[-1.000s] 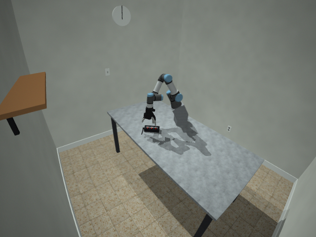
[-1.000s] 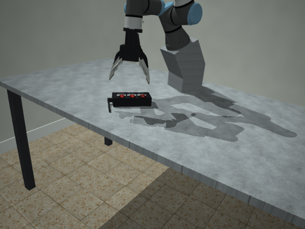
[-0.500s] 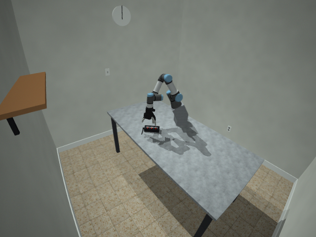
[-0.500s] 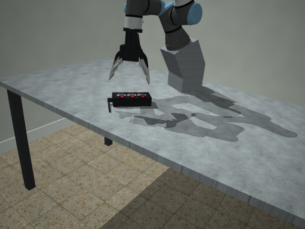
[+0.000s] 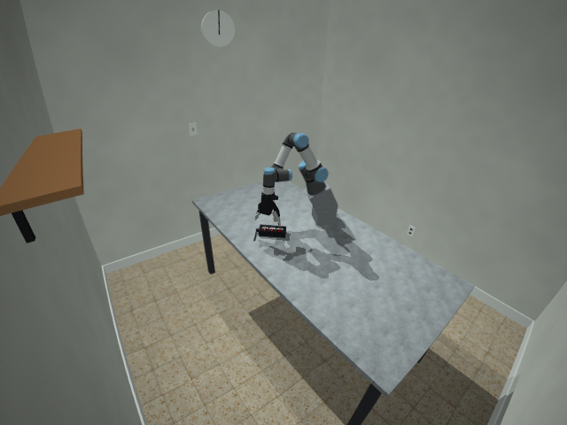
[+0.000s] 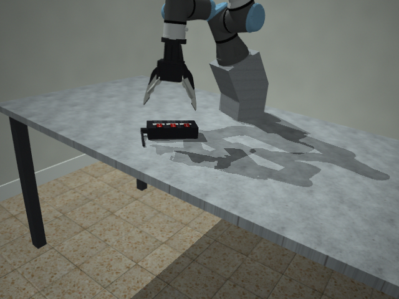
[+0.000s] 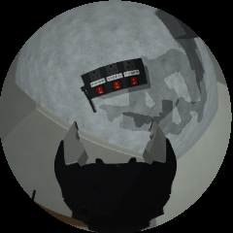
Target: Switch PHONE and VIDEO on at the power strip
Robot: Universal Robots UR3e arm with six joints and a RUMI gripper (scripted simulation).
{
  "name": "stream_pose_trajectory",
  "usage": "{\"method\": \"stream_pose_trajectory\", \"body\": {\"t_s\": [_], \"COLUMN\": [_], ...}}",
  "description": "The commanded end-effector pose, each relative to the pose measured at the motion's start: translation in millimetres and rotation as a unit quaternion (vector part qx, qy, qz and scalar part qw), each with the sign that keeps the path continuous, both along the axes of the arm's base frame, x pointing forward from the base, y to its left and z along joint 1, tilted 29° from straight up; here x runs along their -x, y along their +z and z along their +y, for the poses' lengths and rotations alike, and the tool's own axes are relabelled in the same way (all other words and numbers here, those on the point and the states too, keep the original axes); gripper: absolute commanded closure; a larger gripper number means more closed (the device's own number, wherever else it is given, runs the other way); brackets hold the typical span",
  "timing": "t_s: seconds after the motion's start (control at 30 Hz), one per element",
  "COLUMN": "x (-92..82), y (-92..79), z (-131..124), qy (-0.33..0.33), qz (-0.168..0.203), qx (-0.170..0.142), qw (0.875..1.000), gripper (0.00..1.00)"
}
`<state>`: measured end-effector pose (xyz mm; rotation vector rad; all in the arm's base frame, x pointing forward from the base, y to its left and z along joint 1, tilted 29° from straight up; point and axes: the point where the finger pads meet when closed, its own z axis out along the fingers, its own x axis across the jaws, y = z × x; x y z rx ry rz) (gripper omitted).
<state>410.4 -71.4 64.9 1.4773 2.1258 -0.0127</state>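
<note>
Left of centre in exterior view, power strip was seen on table, below gripper; jaws were spread wide, nothing held. Strip could be tipped or wrong switch knocked if descent were made off-line with fingers splayed.

a pale round clock and brown shelf on walls

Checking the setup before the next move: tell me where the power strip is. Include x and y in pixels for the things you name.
In the exterior view, the power strip (image 5: 272, 235) (image 6: 173, 132) (image 7: 116, 79) lies left of centre on the table (image 5: 366, 297) (image 6: 290, 199) (image 7: 53, 53), below the open gripper (image 5: 267, 218) (image 6: 169, 107) (image 7: 114, 121).
</note>
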Motion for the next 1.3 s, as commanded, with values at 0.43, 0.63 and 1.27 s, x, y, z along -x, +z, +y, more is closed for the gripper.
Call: {"method": "stream_pose_trajectory", "body": {"t_s": [0.43,0.63,1.27], "x": [33.3,35.7,35.9], "y": [-17.4,-17.5,-17.5], "z": [-17.0,-18.2,-18.4], "qy": [-0.041,-0.043,-0.043], "qz": [0.139,0.15,0.15], "qx": [0.054,0.06,0.06], "qw": [0.988,0.986,0.986], "gripper": [0.0,0.0,0.0]}}
